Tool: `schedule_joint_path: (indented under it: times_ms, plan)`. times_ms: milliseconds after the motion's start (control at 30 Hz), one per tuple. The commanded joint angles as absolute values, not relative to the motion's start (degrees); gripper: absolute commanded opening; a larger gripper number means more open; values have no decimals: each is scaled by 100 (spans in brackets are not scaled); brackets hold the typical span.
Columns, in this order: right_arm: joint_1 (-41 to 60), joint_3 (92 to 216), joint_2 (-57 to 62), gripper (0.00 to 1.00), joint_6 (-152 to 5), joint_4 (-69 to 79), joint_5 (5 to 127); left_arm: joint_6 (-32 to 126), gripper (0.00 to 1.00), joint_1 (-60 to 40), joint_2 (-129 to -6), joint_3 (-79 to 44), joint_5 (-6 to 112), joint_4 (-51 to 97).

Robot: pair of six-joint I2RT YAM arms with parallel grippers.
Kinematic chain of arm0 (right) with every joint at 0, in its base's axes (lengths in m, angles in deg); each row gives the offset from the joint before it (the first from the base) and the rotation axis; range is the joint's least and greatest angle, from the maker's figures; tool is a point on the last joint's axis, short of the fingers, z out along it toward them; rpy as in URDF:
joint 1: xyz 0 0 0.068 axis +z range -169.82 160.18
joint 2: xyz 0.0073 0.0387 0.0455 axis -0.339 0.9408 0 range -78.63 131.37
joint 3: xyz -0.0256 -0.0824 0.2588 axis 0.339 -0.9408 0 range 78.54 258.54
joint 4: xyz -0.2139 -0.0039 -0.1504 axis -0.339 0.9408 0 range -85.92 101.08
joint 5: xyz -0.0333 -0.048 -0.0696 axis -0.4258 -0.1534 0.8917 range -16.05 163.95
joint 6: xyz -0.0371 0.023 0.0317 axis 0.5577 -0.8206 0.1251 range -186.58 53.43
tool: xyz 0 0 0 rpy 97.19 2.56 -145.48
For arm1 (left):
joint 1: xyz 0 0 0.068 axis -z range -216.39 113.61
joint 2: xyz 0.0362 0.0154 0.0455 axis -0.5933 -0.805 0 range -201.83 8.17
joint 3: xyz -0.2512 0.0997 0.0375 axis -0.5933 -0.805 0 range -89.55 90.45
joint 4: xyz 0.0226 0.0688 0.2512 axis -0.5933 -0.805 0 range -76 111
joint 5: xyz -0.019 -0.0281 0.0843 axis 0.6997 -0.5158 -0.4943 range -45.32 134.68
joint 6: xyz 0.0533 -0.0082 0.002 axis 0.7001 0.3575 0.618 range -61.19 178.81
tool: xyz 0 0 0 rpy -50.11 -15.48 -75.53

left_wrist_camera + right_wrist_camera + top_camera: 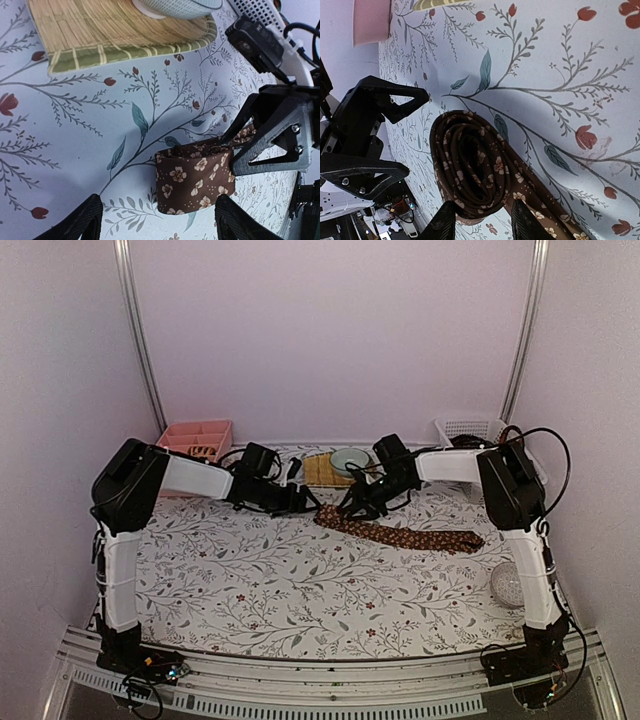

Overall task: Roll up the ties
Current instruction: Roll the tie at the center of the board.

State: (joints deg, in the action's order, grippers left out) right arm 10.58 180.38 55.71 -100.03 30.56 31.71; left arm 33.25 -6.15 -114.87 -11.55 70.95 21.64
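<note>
Two robot arms meet over a floral-patterned table, working on one dark brown tie printed with small pale flowers.

One end of the tie is wound into a loose coil that sits directly between the fingers of the right tool. The jaws are partly closed and appear to pinch the coil from both sides, probably so the turns cannot spring open. The spiral face of the coil looks up toward this tool's wrist, so the coil seems to stand on its edge.

The left tool faces the right one from the opposite side. Its jaws stand wide open and empty. The coil lies just ahead of its fingertips, apart from them, in a spot where the tool could steady or take over the roll.

The unrolled length leaves the coil past one finger of the right tool and lies flat. Its long axis runs away from both tools toward the right arm's side of the table, angling slightly toward the near edge. Most of the tie is not yet wound.

Beyond the left tool's fingertips lie a yellowish woven mat and a pale bowl, well apart from the coil.
</note>
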Motion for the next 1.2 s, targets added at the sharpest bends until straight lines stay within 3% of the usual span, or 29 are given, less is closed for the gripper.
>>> schedule_joint_path:
  times_ms: [0, 367, 667, 933, 1000, 1100, 1167]
  plan:
    - [1114, 18190, 6115, 37, -10084, 3021, 3183, 3232, 77, -737, -11735, -963, 7407, 2460]
    - [1114, 18321, 6331, 21, -10189, 2947, 3144, 3083, 72, -792, -12149, -849, 8289, 2962]
    - [1112, 18558, 6569, 19, -10246, 2850, 3093, 2903, 61, -780, -12317, -934, 8783, 3248]
    - [1117, 18699, 6698, 21, -10214, 2859, 3162, 2795, 60, -748, -12172, -1244, 8864, 3470]
    - [1121, 18672, 6725, 21, -10179, 2885, 3184, 2984, 68, -771, -12039, -1279, 8800, 3415]
    - [1122, 18569, 6720, 22, -10132, 2882, 3202, 3766, 97, -878, -11660, -1218, 8318, 2956]
    - [1134, 18483, 6702, 22, -10117, 2857, 3215, 4549, 100, -977, -11410, -1096, 8000, 2447]
